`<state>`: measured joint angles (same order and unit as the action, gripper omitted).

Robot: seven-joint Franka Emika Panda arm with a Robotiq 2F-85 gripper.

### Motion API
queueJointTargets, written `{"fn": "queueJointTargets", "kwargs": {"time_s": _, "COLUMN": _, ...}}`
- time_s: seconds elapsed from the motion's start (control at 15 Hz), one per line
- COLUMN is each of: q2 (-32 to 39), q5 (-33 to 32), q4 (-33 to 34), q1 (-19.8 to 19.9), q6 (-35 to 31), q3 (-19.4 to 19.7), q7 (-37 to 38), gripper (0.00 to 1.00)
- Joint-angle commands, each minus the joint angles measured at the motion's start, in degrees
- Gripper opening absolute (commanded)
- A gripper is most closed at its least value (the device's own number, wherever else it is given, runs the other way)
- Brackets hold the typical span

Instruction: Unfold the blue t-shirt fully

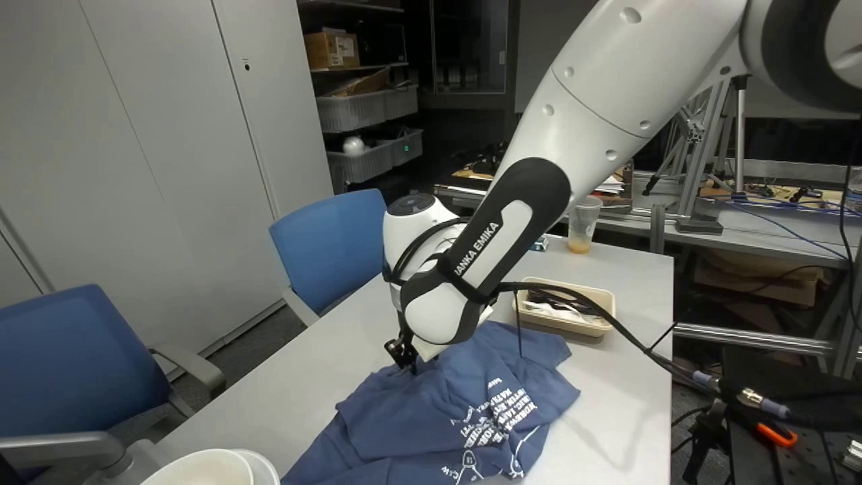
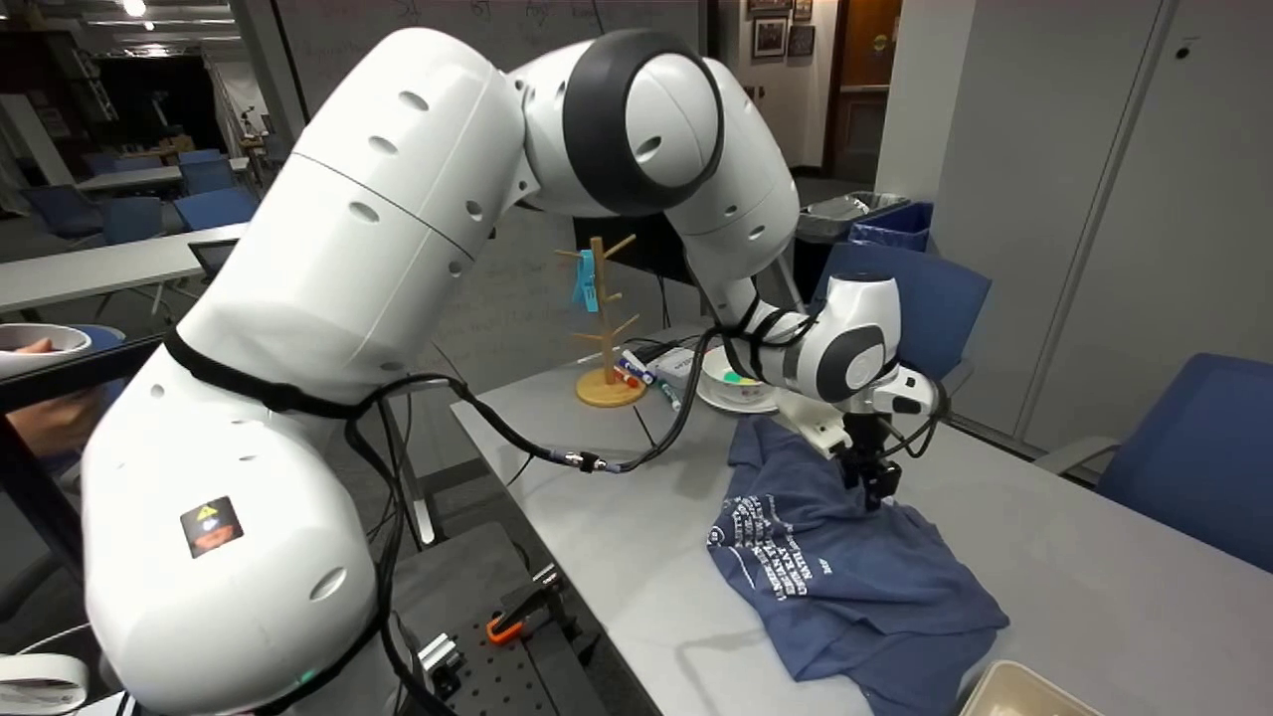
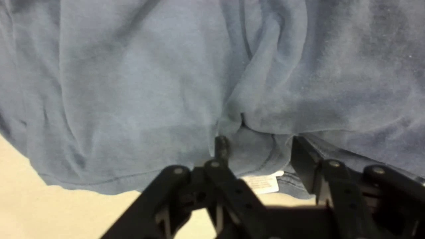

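The blue t-shirt [image 1: 404, 424] lies rumpled on the table, with white printed letters partly showing. It also shows in an exterior view [image 2: 855, 577], with folds and uneven edges. In the wrist view the t-shirt [image 3: 139, 93] fills most of the picture. A fold runs across it at the right, and a white label [image 3: 262, 183] shows near its edge. My gripper [image 3: 259, 146] is open, its fingers apart over the cloth near the labelled edge. In both exterior views the gripper [image 1: 403, 356] [image 2: 870, 482] points down at the t-shirt. Whether the fingertips touch the cloth is unclear.
A beige tray [image 1: 572, 326] with small items stands beside the shirt. White bowls [image 1: 202, 468] stand at the table's end, and a plastic cup [image 1: 583, 225] at the opposite end. A wooden rack [image 2: 603, 328] and markers stand near a bowl [image 2: 731, 386]. Blue chairs [image 1: 330, 242] line the side.
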<state>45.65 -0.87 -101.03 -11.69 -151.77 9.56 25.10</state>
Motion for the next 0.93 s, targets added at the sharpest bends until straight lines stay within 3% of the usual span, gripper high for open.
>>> {"fn": "queueJointTargets", "kwargs": {"time_s": 0.0, "q2": 5.1, "q5": -1.1, "q4": 5.9, "q1": -1.6, "q6": -0.2, "q3": 1.8, "q7": 2.3, "gripper": 0.24}}
{"fn": "queueJointTargets", "kwargs": {"time_s": 0.2, "q2": 6.9, "q5": -1.0, "q4": 7.9, "q1": -1.9, "q6": -0.1, "q3": 2.6, "q7": 2.6, "gripper": 0.01}}
{"fn": "queueJointTargets", "kwargs": {"time_s": 0.53, "q2": 6.4, "q5": -0.5, "q4": 7.9, "q1": -2.0, "q6": 1.0, "q3": 3.5, "q7": 3.3, "gripper": 0.01}}
{"fn": "queueJointTargets", "kwargs": {"time_s": 0.87, "q2": -0.2, "q5": -3.0, "q4": -0.7, "q1": -4.2, "q6": 1.1, "q3": 7.4, "q7": 4.9, "gripper": 0.01}}
